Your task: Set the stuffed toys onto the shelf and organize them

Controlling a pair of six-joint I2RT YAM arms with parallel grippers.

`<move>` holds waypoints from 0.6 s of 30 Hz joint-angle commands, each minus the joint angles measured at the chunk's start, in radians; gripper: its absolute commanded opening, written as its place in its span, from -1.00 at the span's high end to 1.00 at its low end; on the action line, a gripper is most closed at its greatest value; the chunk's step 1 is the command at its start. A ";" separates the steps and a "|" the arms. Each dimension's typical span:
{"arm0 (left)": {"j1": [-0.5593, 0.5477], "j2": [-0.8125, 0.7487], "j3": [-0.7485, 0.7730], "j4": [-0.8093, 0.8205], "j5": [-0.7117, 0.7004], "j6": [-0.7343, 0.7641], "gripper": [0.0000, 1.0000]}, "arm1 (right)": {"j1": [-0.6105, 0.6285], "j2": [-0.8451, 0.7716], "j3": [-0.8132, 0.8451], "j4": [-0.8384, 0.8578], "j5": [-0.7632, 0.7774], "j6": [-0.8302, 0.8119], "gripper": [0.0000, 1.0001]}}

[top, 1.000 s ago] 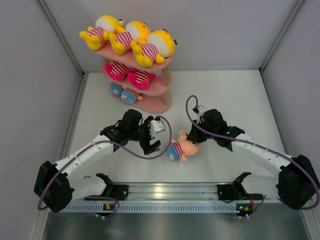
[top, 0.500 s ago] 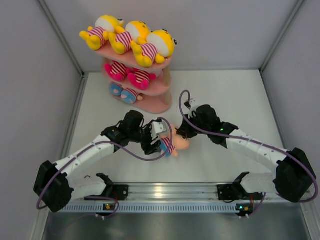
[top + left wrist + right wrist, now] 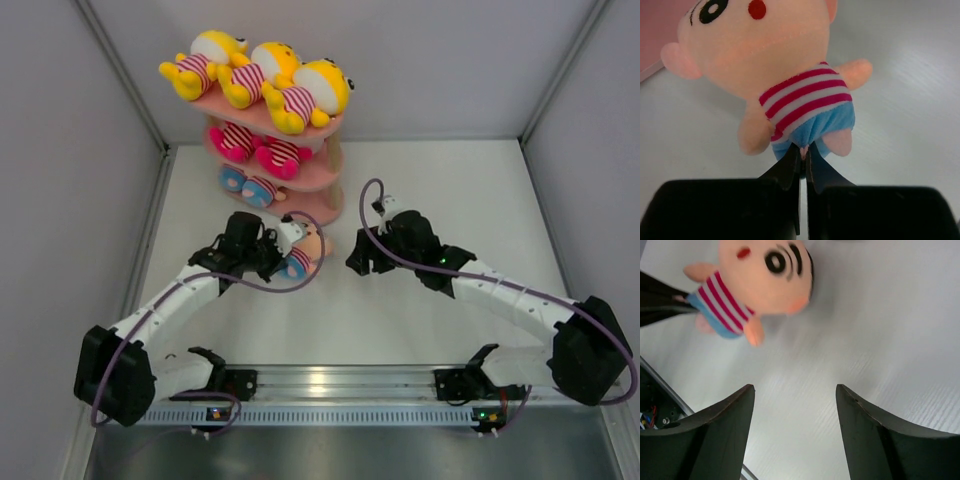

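Three yellow toys (image 3: 300,95), two pink toys (image 3: 280,155), three blue-bottomed toys (image 3: 303,252); one pink shelf (image 3: 320,205)

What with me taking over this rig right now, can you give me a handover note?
Left gripper: shut on the peach-faced toy by its blue bottom, close to the shelf.
Right gripper: open, empty, facing that toy.
Done: three yellow toys on the top tier, two pink toys on the middle, two blue-bottomed toys on the bottom.
Left: set the held toy on the shelf, probably on the bottom tier beside those two.
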 commanded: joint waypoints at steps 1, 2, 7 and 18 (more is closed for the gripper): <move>0.147 -0.023 -0.017 0.101 -0.072 0.038 1.00 | 0.020 -0.079 -0.004 0.012 0.075 0.003 -0.32; 0.167 -0.017 -0.022 0.114 -0.081 0.061 1.00 | 0.020 -0.088 -0.012 0.006 0.089 -0.002 -0.33; 0.227 -0.011 -0.059 0.233 -0.104 0.090 1.00 | 0.020 -0.131 -0.033 -0.025 0.121 -0.008 -0.32; 0.265 0.178 0.012 0.545 -0.023 0.009 1.00 | 0.019 -0.186 -0.058 -0.059 0.173 -0.023 -0.32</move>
